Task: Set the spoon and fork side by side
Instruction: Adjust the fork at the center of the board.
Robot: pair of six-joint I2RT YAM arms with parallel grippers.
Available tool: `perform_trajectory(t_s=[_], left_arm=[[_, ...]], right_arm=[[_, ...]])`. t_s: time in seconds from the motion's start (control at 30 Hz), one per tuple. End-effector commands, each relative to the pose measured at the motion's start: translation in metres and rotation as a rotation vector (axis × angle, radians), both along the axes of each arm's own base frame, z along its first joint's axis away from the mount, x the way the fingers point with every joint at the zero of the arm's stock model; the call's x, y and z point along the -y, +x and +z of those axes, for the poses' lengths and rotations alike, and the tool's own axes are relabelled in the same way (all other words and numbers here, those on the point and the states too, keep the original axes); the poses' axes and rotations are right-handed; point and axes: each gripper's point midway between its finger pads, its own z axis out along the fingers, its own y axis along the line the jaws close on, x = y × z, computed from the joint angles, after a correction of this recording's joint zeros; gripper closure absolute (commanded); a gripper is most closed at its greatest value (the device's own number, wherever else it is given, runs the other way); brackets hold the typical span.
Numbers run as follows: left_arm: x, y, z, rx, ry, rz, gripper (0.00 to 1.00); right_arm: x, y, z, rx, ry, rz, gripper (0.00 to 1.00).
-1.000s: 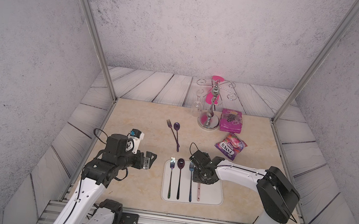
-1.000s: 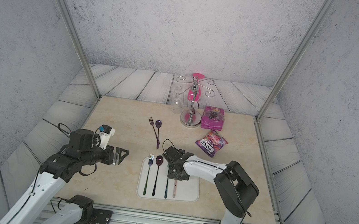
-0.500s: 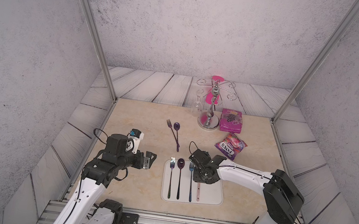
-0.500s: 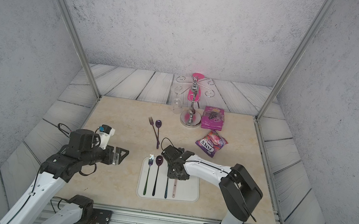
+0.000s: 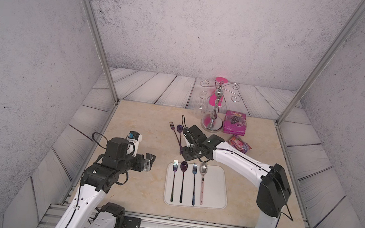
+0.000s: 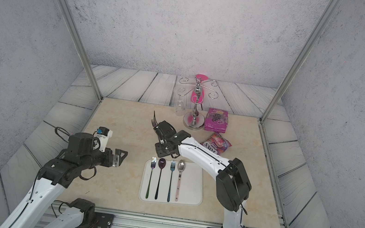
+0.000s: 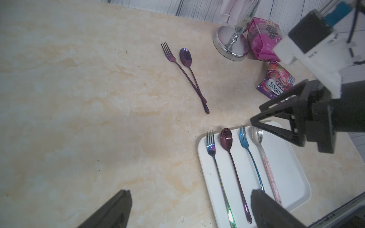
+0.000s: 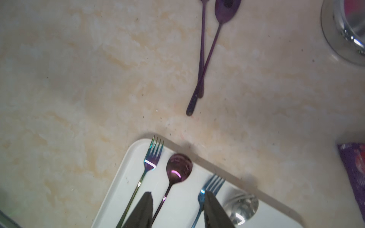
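Note:
A white tray (image 5: 214,191) (image 6: 192,188) holds an iridescent fork (image 5: 175,167), a purple spoon (image 5: 184,167), a blue fork (image 5: 194,177) and a silver spoon (image 5: 203,171) with a pink handle, lying parallel. Behind the tray, a dark purple fork (image 7: 169,54) and a dark purple spoon (image 7: 185,57) lie on the table with crossed handles. My right gripper (image 5: 187,151) (image 8: 177,194) hovers between those two and the tray, open and empty. Left of the tray, my left gripper (image 5: 149,162) (image 7: 190,192) hangs open and empty.
A chrome glass stand (image 5: 211,123) with a hanging wine glass (image 5: 200,108) stands at the back. A pink packet (image 5: 235,123) and a candy bag (image 5: 239,144) lie to its right. Metal frame posts rise at the table's back corners.
My right gripper has opened, left the silver spoon lying on the tray, and risen back toward the purple fork and spoon. The left arm has not moved.

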Motion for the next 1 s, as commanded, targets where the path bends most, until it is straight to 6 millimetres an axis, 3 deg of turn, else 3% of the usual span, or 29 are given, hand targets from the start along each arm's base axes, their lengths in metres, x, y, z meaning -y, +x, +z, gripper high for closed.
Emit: perform_trajectory(t_s=[0.0, 0.2, 0.27, 0.37, 0.57, 0.97], left_arm=[[-0.008, -0.001, 0.005, 0.018, 0.021, 0.042, 0.01], [-0.010, 0.000, 0.004, 0.019, 0.020, 0.056, 0.00], [-0.009, 0.001, 0.005, 0.020, 0.017, 0.058, 0.00], [-0.009, 0.001, 0.005, 0.020, 0.015, 0.060, 0.01], [-0.008, 0.001, 0.006, 0.026, 0.005, 0.057, 0.01], [-0.009, -0.003, 0.008, 0.034, 0.005, 0.056, 0.01]], right_arm=[[-0.018, 0.035, 0.006, 0.019, 0.040, 0.090, 0.58], [-0.046, 0.094, -0.014, -0.016, 0.103, 0.103, 0.59], [-0.053, 0.107, -0.034, -0.039, 0.103, 0.099, 0.59], [-0.060, 0.123, -0.049, -0.053, 0.125, 0.077, 0.59], [-0.068, 0.140, -0.067, -0.035, 0.155, 0.050, 0.60], [-0.063, 0.145, -0.119, -0.119, 0.115, -0.012, 0.62]])
